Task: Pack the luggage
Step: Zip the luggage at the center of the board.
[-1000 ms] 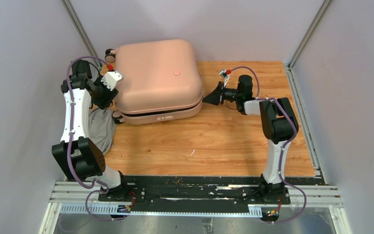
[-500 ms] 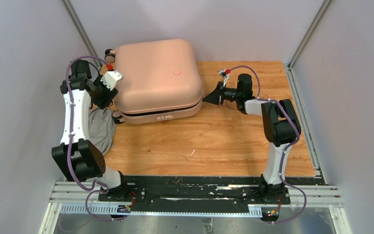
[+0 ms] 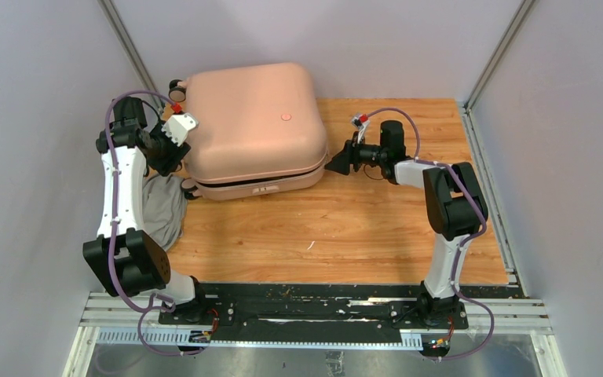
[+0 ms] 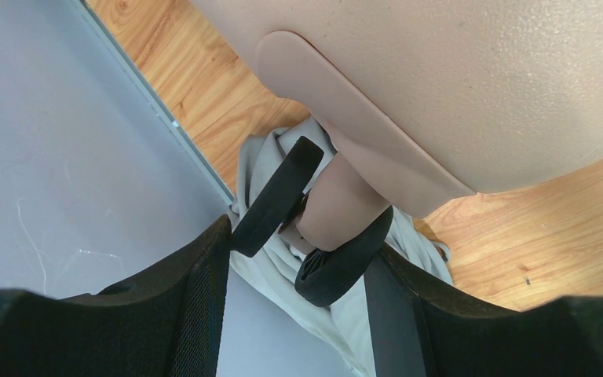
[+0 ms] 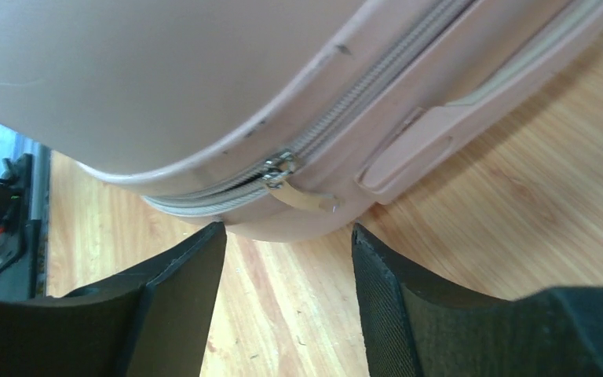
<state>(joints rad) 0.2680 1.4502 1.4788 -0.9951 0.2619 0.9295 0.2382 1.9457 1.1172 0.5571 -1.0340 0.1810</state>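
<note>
The luggage (image 3: pixel 251 126), a big pale pink hard-shell suitcase, lies with its lid down but not zipped shut at the back left of the wooden table (image 3: pixel 345 228). My left gripper (image 3: pixel 179 169) is at its left side, near the front corner. In the left wrist view that gripper (image 4: pixel 302 236) is shut on a black-and-pink wheel (image 4: pixel 341 263), with a finger against each side. My right gripper (image 3: pixel 336 162) is at the suitcase's right side. In the right wrist view it (image 5: pixel 289 236) stands open, with nothing between the fingers. The zipper pull (image 5: pixel 302 196) hangs just ahead of them.
A grey cloth bundle (image 3: pixel 163 208) lies on the table's left edge, under the held wheel and against the wall (image 3: pixel 39 157). Another wheel (image 3: pixel 177 85) sticks out at the suitcase's back left corner. A recessed pink handle (image 5: pixel 408 153) sits right of the zipper pull.
My right gripper was shut at the suitcase's right seam and has opened. The left gripper and the suitcase have not moved.
</note>
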